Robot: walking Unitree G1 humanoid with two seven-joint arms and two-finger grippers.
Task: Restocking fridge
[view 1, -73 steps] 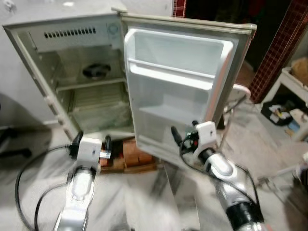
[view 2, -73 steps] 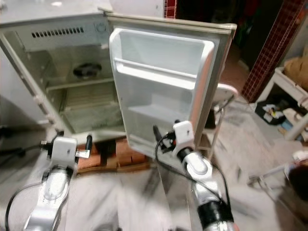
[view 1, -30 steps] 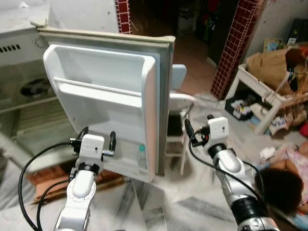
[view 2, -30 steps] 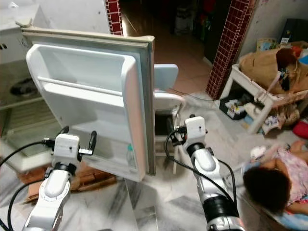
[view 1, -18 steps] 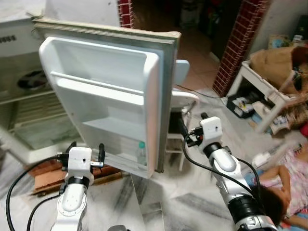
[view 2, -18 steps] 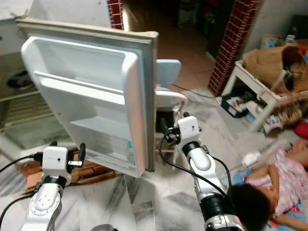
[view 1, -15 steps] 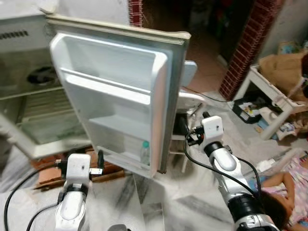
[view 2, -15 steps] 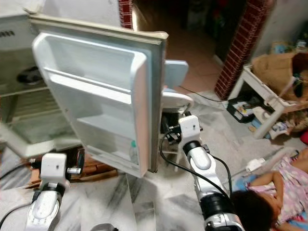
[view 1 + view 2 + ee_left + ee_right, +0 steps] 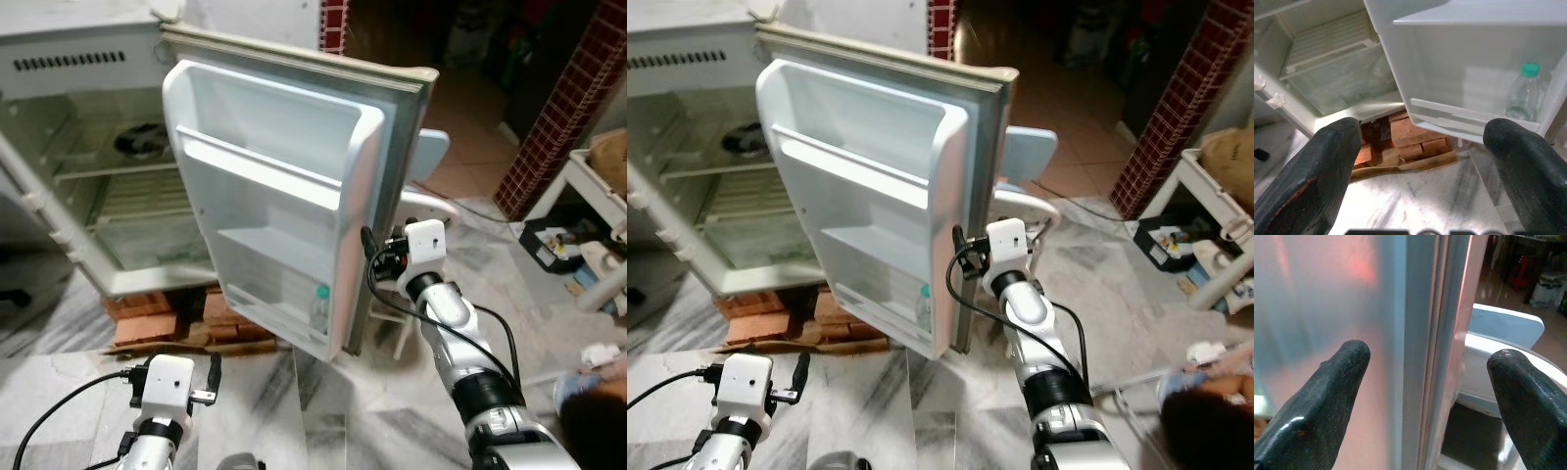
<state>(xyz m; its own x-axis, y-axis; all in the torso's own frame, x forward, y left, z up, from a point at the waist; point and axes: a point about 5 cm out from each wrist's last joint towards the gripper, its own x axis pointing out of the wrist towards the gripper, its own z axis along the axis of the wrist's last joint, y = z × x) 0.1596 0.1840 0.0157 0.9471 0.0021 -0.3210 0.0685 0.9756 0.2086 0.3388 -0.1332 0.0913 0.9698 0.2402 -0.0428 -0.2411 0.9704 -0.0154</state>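
The small white fridge [image 9: 88, 69] stands open, its door [image 9: 284, 196] swung wide. A clear bottle with a green cap [image 9: 319, 306] stands in the door's lowest shelf, also in the left wrist view [image 9: 1524, 95]. My right gripper [image 9: 377, 259] is open at the door's outer edge, one finger on each side of the edge [image 9: 1420, 357]. My left gripper [image 9: 174, 364] is held low in front of the fridge, open and holding nothing, with its fingers [image 9: 1327, 171] toward the door shelf.
Red bricks [image 9: 162, 313] on cardboard prop up the fridge. A dark bowl [image 9: 137, 140] sits on an inner shelf. A white chair [image 9: 431, 162] stands behind the door. A brick pillar [image 9: 568, 108], a cluttered white rack [image 9: 588, 186] and a person [image 9: 598, 431] are on the right.
The camera has swung left, bringing more of the fridge interior into view. My left arm has dropped lower. My right gripper has closed in on the door's edge.
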